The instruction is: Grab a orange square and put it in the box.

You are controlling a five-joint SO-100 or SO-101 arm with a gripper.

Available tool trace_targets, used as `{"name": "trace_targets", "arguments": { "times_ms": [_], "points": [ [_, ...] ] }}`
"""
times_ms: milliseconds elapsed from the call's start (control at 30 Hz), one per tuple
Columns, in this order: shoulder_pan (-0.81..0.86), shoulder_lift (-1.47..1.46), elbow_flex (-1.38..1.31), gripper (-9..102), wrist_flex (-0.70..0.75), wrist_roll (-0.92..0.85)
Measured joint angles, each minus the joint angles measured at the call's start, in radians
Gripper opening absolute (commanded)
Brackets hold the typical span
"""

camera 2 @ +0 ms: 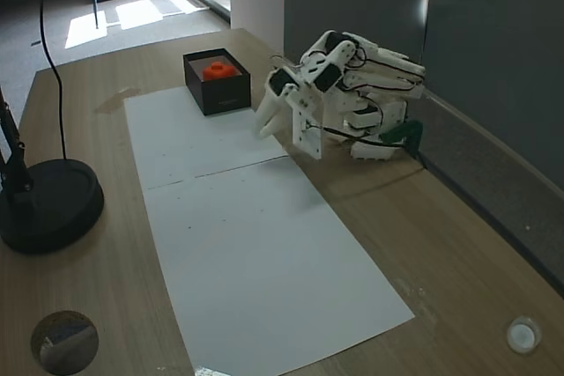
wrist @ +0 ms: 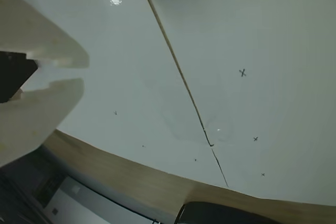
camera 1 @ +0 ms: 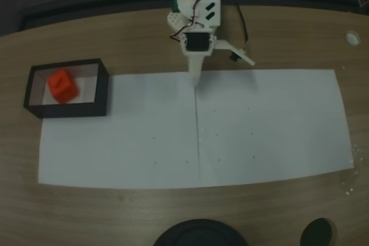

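Note:
The orange square [camera 1: 62, 86] lies inside the box [camera 1: 75, 109], a black-walled open tray at the left end of the paper in a fixed view. From the other side, the orange square [camera 2: 218, 69] shows above the rim of the box [camera 2: 225, 94]. My gripper [camera 1: 196, 82] points down at the far edge of the paper near its middle seam, well to the right of the box and apart from it. The arm is folded back with the gripper [camera 2: 263, 125] shut and holding nothing. In the wrist view the pale gripper [wrist: 79, 73] has its fingers nearly touching, above bare paper.
White paper sheets [camera 1: 259, 125] with a centre seam and small pen crosses cover the wooden table. A black round lamp base [camera 2: 48, 204] stands at the near edge. A small white cap [camera 1: 353, 38] lies far right. A grey wall [camera 2: 493, 50] runs behind the arm.

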Motion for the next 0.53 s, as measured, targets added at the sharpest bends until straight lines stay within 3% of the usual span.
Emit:
{"name": "trace_targets", "arguments": {
  "times_ms": [200,533],
  "points": [
    [-0.018,0.0,-0.006,0,0.181,0.183],
    [-0.018,0.0,-0.02,0,0.189,0.204]
  ]
}}
